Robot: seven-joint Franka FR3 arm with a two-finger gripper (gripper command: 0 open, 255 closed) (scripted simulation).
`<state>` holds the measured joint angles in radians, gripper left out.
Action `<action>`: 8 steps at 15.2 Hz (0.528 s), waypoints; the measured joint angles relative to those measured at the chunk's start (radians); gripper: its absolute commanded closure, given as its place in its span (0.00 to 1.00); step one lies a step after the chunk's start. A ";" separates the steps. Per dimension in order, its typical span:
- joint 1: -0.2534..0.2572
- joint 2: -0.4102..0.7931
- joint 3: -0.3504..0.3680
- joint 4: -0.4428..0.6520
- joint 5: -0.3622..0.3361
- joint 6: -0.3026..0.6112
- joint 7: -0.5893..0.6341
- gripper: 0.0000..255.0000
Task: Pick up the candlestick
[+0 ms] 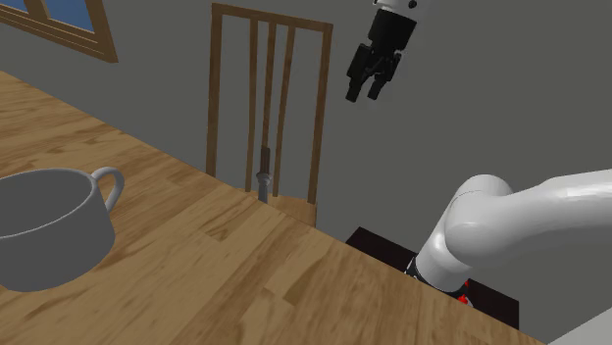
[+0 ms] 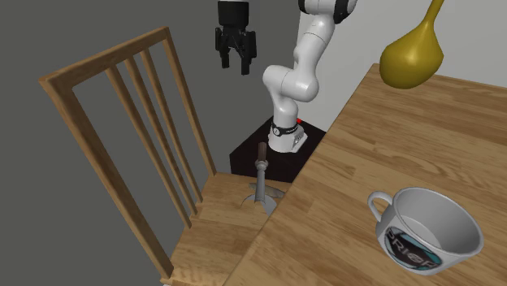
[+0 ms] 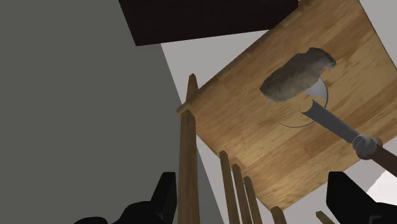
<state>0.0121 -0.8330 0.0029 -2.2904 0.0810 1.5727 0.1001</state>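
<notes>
In the shoulder view the edge of the table (image 1: 206, 250) hides the base of the candlestick (image 1: 263, 176), and the picture's left edge cuts the grey cup (image 1: 54, 235). The second exterior view's top crops the yellow vase (image 2: 413, 55).

You'll find the candlestick (image 2: 261, 175) on the seat of the chair (image 2: 122, 97), close to the edge of the surface (image 2: 390, 154). In the second exterior view the chair stands left of the surface, the stand (image 2: 248, 150) lies farther off behind it, and the tool (image 2: 234, 65) hangs high above the chair. The mug (image 2: 426, 231) sits on the surface's near part.
</notes>
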 measured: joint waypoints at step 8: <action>0.009 -0.015 0.185 -0.123 0.033 0.179 0.175 0.00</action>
<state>0.0213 -0.8476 0.1879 -2.4134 0.1135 1.7518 0.2754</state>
